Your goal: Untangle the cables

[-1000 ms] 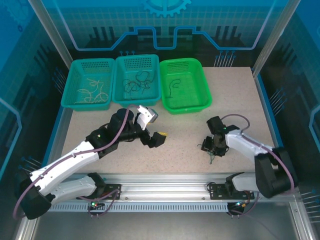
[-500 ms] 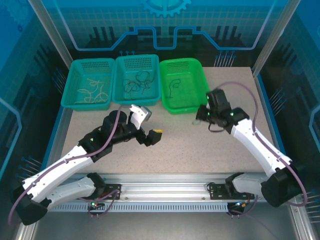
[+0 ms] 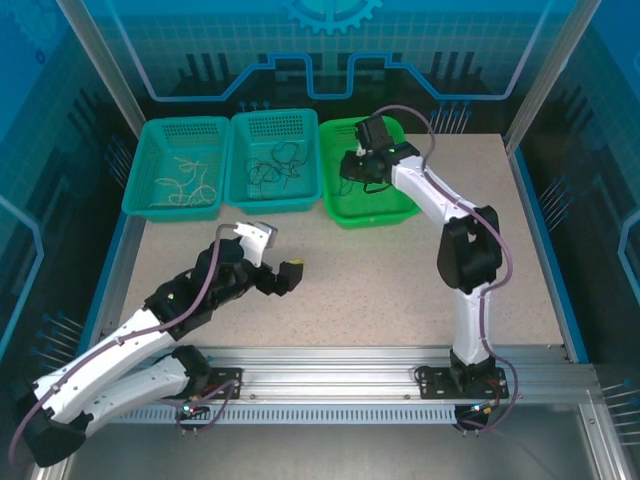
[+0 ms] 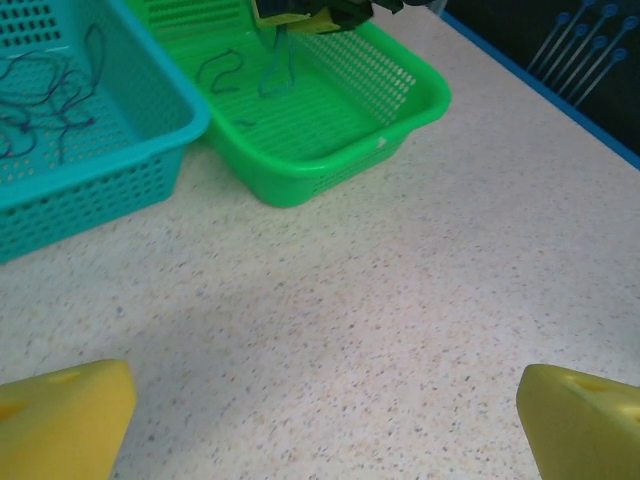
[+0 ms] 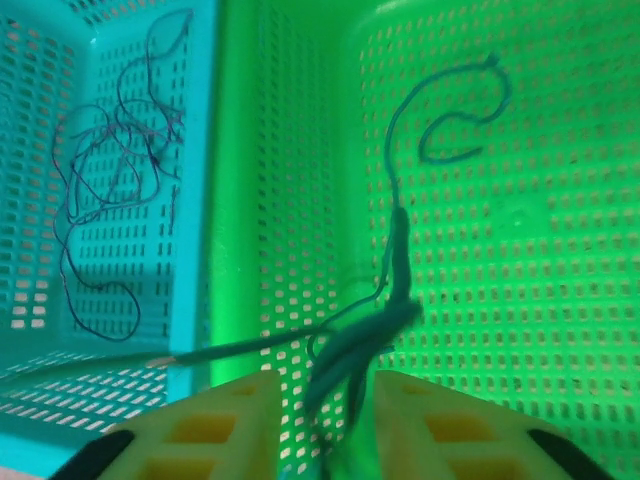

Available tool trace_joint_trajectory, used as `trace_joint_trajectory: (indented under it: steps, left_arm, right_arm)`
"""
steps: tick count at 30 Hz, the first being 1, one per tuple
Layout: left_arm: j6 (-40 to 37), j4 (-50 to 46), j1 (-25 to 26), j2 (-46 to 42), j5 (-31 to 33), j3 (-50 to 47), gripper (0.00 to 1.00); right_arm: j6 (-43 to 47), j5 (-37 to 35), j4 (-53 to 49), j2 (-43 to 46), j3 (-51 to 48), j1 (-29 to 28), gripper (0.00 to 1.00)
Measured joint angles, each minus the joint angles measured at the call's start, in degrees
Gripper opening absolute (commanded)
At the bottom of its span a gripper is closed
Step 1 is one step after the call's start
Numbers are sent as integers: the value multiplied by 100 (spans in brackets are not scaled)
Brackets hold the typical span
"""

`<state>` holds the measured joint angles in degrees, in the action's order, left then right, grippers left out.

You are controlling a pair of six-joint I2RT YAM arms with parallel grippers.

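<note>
Right tool (image 5: 325,400) is pinched on a green cable (image 5: 398,262) over the green basket (image 5: 500,320), left tool (image 4: 325,420) gapes wide, empty, above the counter (image 4: 400,300).

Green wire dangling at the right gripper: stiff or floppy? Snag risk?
Probably floppy: the dark green wire hangs limp and kinked from the right gripper. Likely very light, being so thin, so it may swing. Its curly ends could catch in the holes of the green basket.

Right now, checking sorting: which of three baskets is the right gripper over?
The bright green basket, rightmost; the right gripper pinches dark green wire above it. Both other baskets are teal.
</note>
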<state>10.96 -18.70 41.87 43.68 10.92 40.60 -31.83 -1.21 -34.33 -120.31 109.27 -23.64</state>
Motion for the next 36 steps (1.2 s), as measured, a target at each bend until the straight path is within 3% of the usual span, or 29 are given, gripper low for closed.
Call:
trace_joint_trajectory:
  steps: [2,6,12,16,19,22,27,31,33,36]
  left_arm:
    - [92,-81,0,-201,166,-192,99]
    - [138,-181,0,-439,640,-529,99]
    - [164,-66,-168,-463,1862,-1029,99]
    - [74,682,-951,-393,2280,-1687,99]
    - [-214,1285,-1401,31,2441,-1893,99]
    - [-719,2142,-1504,662,2647,-1895,99]
    - [-1408,3425,-1860,1648,2728,-1895,99]
    - [-1580,4544,-2350,2361,2382,-1980,99]
    - [-1582,5088,-2658,2728,2065,-2048,99]
    - [-1587,5792,-3073,3322,1539,-2072,99]
  right_arm:
    - [160,179,-96,22,-39,39,61]
    - [372,363,245,922,-1058,197,64]
    - [787,-367,1058,4159,-4253,739,64]
    - [1215,-1163,1963,6137,-6352,977,72]
    - [1591,-1738,2638,6968,-7772,1016,79]
    - [1893,-2275,3012,7123,-8603,1032,82]
    - [2157,-2586,3858,6631,-8808,1272,83]
    - [2253,-2461,5274,5521,-8915,1676,86]
    - [2330,-2173,5805,4970,-8915,1862,96]
    - [2527,-1648,6631,4183,-8865,2015,100]
